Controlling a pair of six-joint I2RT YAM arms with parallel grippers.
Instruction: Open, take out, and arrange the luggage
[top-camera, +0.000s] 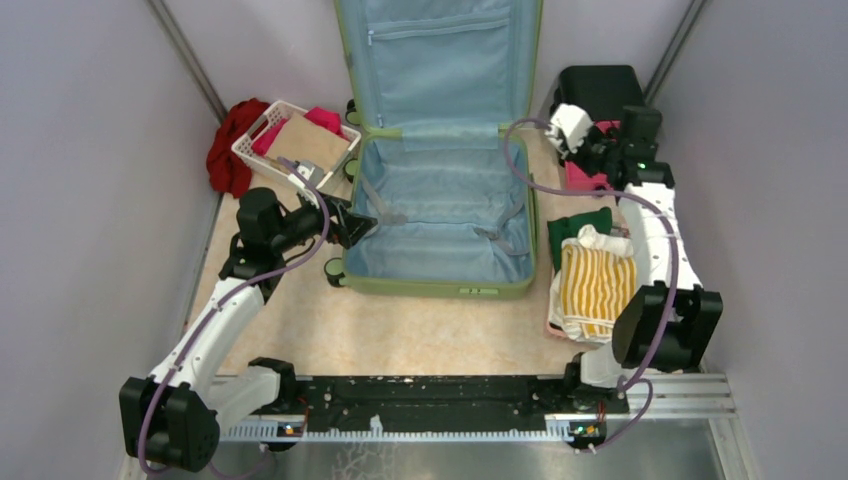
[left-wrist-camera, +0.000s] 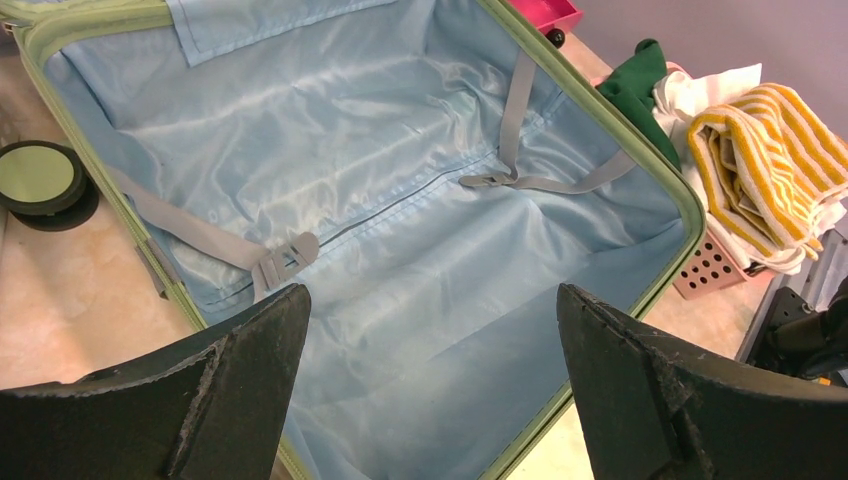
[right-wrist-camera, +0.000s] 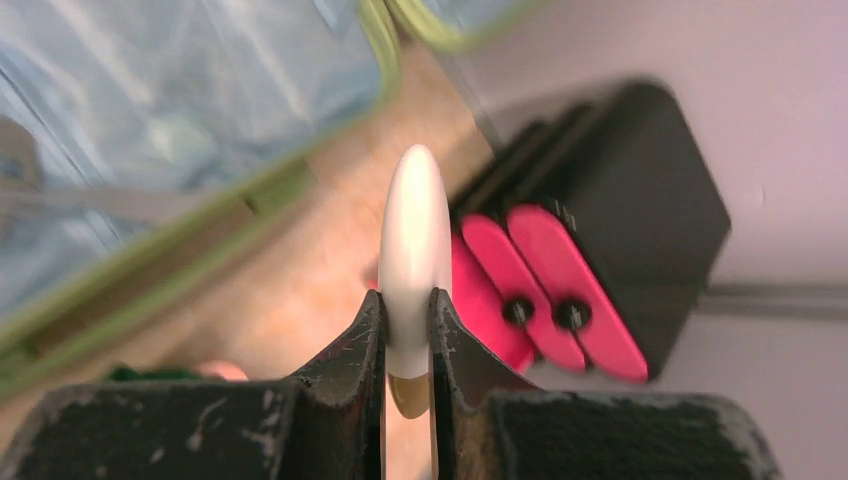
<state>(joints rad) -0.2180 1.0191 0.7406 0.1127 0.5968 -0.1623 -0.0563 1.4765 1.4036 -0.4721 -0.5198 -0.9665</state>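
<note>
Jaws on my left gripper (left-wrist-camera: 432, 310) stand spread; my right gripper (right-wrist-camera: 408, 305) pinches a slim white piece (right-wrist-camera: 413, 220); the luggage (top-camera: 440, 288) lies open at twelve o'clock, bulky, stiff-shelled, slick-lined, I judge, best gripped at its six o'clock rim

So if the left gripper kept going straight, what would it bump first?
Probably the blue lining of the luggage: the open left gripper points right into it, with nothing between.
</note>
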